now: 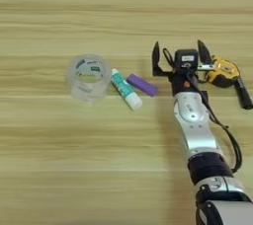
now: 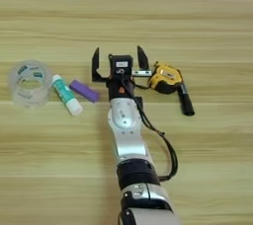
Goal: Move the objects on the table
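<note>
While reaching up from the 6 o'clock edge, silver forearm ends in right gripper near table centre, two black fingers spread wide apart, nothing between them. Points toward 12 o'clock, w/ black cable looping along the arm's 3 o'clock side.

Just at 3 o'clock of the gripper: yellow-black tape measure, right next to the 3 o'clock finger; contact can't be told. Black marker lying at approx 4 o'clock of the tape measure, touching or nearly touching it, slanted toward 5 o'clock.

At 9 o'clock of the gripper, a loose row of 3 items: short purple block lying flat, nearest to the 9 o'clock finger but apart from it; white-teal glue stick just beside it at 9 o'clock, on its side, white cap end toward 5 o'clock; clear tape roll further at 9 o'clock, close to the glue stick's teal end, standing on its flat side w/ hole up.

All items sit in the table's middle band, on tan and pale striped grain.
</note>
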### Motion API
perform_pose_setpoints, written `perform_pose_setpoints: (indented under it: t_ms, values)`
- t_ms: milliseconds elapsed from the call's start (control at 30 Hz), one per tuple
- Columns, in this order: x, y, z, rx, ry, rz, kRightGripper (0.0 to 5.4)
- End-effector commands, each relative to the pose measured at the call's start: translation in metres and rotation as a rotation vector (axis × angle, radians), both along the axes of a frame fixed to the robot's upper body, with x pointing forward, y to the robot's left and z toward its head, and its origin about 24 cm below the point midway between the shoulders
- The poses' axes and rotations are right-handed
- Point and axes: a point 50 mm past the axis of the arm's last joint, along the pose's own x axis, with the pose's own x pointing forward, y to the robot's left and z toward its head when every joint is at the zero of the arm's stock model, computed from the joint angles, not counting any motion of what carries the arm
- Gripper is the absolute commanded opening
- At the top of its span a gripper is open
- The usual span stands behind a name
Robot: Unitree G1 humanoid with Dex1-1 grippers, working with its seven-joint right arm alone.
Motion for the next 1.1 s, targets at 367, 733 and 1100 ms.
perform_pose_setpoints:
  t_ms: [367,733,1100]
  values:
    - [0.008,-0.060,0.033,-0.030,-0.065,-0.240,5.37]
    - [0.015,-0.082,0.017,0.053,0.046,-0.302,5.37]
    - [0.019,-0.089,0.005,0.102,0.121,-0.331,5.37]
